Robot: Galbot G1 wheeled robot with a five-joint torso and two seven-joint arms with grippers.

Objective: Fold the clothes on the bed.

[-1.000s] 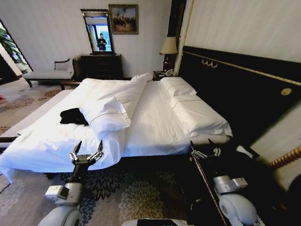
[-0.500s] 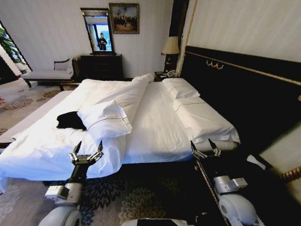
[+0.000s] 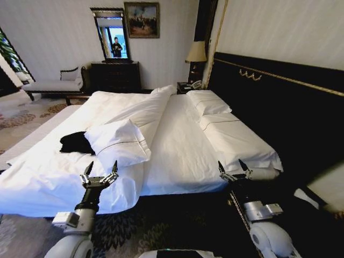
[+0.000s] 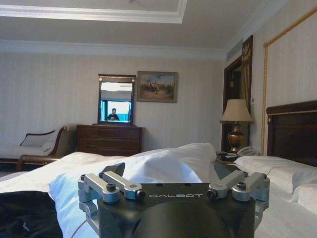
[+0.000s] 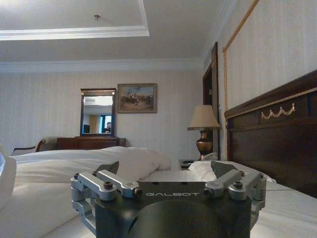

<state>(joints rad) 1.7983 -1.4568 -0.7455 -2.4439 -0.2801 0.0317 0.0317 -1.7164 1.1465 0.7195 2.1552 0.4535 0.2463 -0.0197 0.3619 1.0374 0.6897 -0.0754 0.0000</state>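
The clothes [image 3: 74, 143], a crumpled black T-shirt, lie on the left side of the bed [image 3: 177, 145], partly behind a white pillow [image 3: 118, 142]. In the left wrist view the black fabric [image 4: 25, 215] sits low beside the pillow [image 4: 163, 166]. My left gripper [image 3: 100, 169] hovers open at the bed's near edge, short of the pillow and to the right of the shirt. Over the bed's near right corner, my right gripper [image 3: 233, 167] is open too, holding nothing.
A dark headboard [image 3: 279, 102] runs along the right. A nightstand with a lamp [image 3: 196, 54] and a phone stands at the far corner. A dresser with mirror [image 3: 115, 75] and a chaise [image 3: 51, 83] line the far wall. Patterned carpet [image 3: 134, 228] lies below the bed.
The whole picture has shifted: the bed sits nearer and lower in view, so the camera has moved closer. Both arms keep the same pose, fingers spread.
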